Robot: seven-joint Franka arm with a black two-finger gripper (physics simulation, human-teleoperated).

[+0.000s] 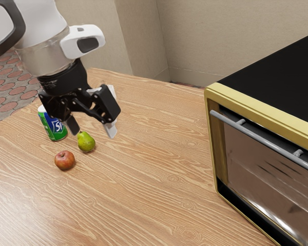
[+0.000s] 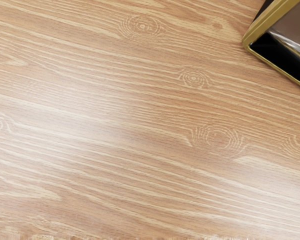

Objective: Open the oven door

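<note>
The gripper is released, its two fingers spread apart. The oven door is closed and lies well apart from the gripper, toward the exterior view's right. The handle runs along the door's upper edge, clear of both fingers.

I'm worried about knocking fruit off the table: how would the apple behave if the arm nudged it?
The apple would probably roll, being nearly round. It looks firm, so it likely wouldn't squash under a light push. Its smooth, shiny skin may feel somewhat slippery.
</note>
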